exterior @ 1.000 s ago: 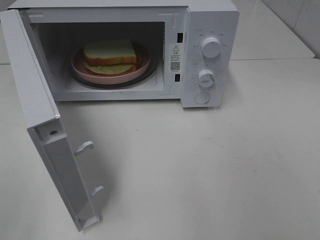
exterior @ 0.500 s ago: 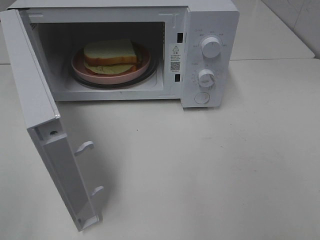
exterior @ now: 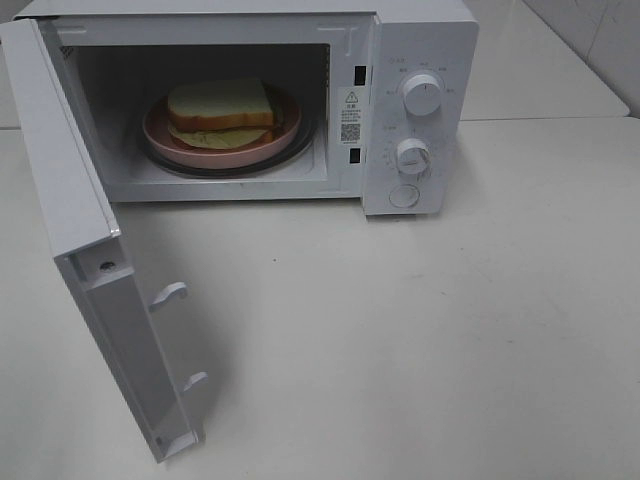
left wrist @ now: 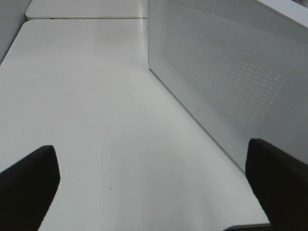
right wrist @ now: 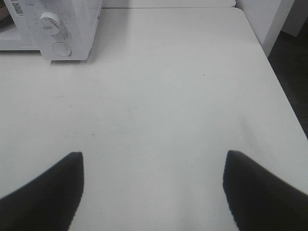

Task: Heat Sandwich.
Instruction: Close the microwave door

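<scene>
Ahead, sandwich (exterior: 220, 103) inside microwave (exterior: 425, 45), door (exterior: 70, 200) open.

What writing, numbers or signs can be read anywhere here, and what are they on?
On the microwave front frame, a sticker: a warning triangle sign and a square scan code show, but its printed lines are too small to read.
Around the upper knob and the lower knob: faint dial markings, too small and blurred to read.
No other text shows in any view.
</scene>
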Robot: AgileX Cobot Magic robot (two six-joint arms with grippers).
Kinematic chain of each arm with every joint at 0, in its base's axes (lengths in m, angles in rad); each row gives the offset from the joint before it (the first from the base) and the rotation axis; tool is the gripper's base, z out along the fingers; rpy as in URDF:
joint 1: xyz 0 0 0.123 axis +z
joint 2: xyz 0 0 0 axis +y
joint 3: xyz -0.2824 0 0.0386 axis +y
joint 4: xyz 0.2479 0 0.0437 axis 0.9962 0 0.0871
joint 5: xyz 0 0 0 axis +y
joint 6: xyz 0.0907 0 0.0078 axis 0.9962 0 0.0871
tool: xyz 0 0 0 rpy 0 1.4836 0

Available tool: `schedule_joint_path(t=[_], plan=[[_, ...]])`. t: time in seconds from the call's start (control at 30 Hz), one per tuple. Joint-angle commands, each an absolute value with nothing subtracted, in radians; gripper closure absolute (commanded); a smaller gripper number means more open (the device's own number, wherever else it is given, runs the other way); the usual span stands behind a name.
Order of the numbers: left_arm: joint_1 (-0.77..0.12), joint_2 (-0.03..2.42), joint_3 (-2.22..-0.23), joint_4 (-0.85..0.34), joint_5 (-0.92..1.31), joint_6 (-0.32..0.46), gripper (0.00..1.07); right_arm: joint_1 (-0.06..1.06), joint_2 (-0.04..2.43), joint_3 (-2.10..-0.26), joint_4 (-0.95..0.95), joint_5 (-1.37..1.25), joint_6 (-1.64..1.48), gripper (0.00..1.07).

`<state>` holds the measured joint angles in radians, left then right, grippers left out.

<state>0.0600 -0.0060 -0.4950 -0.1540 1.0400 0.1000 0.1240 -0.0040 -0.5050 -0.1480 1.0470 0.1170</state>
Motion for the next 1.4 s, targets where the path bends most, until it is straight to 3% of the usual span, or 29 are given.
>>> schedule_joint_path(t=[0.03, 0.2, 0.37, 0.43, 0.53, 0.63, 0.7, 0.8, 0.83, 0.87, 0.93, 1.4], plan=[[0.059, -0.024, -0.493, -0.159, 1.038, 0.094, 0.05, 0.116, -0.031, -0.503, -0.144, 1.039, 0.106, 0.31], [0.059, -0.023, -0.507, -0.159, 1.019, 0.094, 0.07, 0.116, -0.031, -0.503, -0.144, 1.039, 0.106, 0.31], [0.059, 0.004, -0.521, -0.145, 0.954, 0.094, 0.16, 0.116, -0.031, -0.503, -0.144, 1.039, 0.106, 0.31], [0.059, 0.047, -0.521, -0.141, 0.899, 0.094, 0.27, 0.116, -0.031, -0.503, -0.144, 1.039, 0.106, 0.31], [0.059, 0.079, -0.521, -0.143, 0.855, 0.094, 0.36, 0.116, -0.031, -0.503, -0.144, 1.039, 0.106, 0.31], [0.059, 0.156, -0.521, -0.141, 0.781, 0.094, 0.55, 0.116, -0.031, -0.503, -0.144, 1.039, 0.106, 0.31], [0.059, 0.180, -0.521, -0.141, 0.758, 0.094, 0.60, 0.116, -0.031, -0.503, -0.144, 1.039, 0.106, 0.31], [0.059, 0.275, -0.521, -0.137, 0.685, 0.094, 0.82, 0.116, -0.031, -0.503, -0.144, 1.039, 0.106, 0.31], [0.059, 0.275, -0.521, -0.137, 0.685, 0.094, 0.82, 0.116, -0.031, -0.503, -0.144, 1.039, 0.106, 0.31], [0.059, 0.333, -0.521, -0.133, 0.665, 0.094, 0.96, 0.116, -0.031, -0.503, -0.144, 1.039, 0.106, 0.31], [0.059, 0.391, -0.514, -0.130, 0.639, 0.096, 1.06, 0.116, -0.031, -0.503, -0.144, 1.039, 0.106, 0.31], [0.059, 0.657, -0.333, -0.130, 0.067, 0.114, 1.06, 0.116, -0.031, -0.503, -0.144, 1.039, 0.106, 0.31]])
